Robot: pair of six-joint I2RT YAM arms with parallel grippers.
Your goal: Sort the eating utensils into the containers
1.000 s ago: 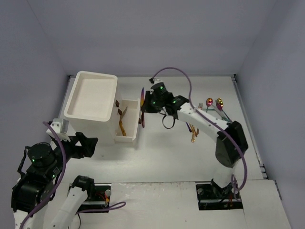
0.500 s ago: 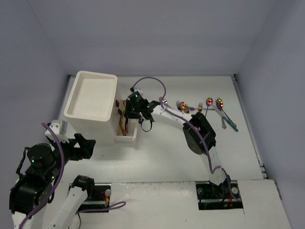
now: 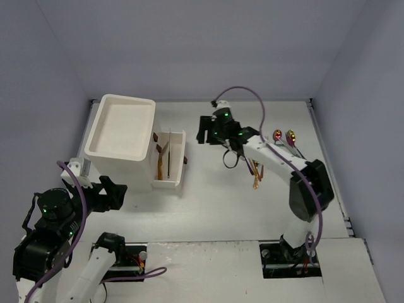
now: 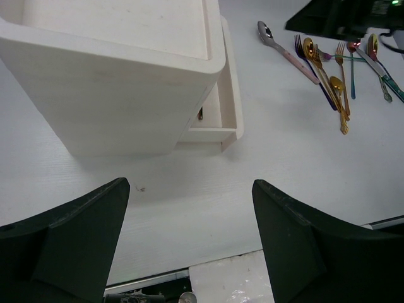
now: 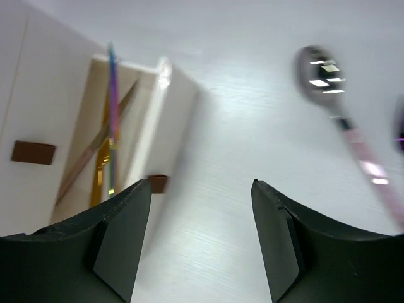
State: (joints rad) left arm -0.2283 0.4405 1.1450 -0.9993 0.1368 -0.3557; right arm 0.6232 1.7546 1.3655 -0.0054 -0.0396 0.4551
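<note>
The white drawer unit (image 3: 120,129) stands at the left, with one shallow drawer (image 3: 179,165) pulled out toward the middle; a rainbow utensil (image 5: 113,95) and gold ones (image 5: 100,165) lie in it. Several loose gold, silver and rainbow utensils (image 4: 331,72) lie on the table right of centre, partly under my right arm (image 3: 255,172). A silver spoon with a pink handle (image 5: 323,74) lies nearest the drawer. My right gripper (image 3: 202,129) is open and empty, hovering between the drawer and the spoon (image 5: 202,183). My left gripper (image 3: 121,192) is open and empty, in front of the unit (image 4: 190,184).
Two rainbow spoon bowls (image 3: 284,135) show at the far right beside my right arm. Brown drawer handles (image 5: 33,151) stick out of the unit's front. The table's near edge (image 4: 214,268) runs just below my left gripper. Grey walls enclose the table.
</note>
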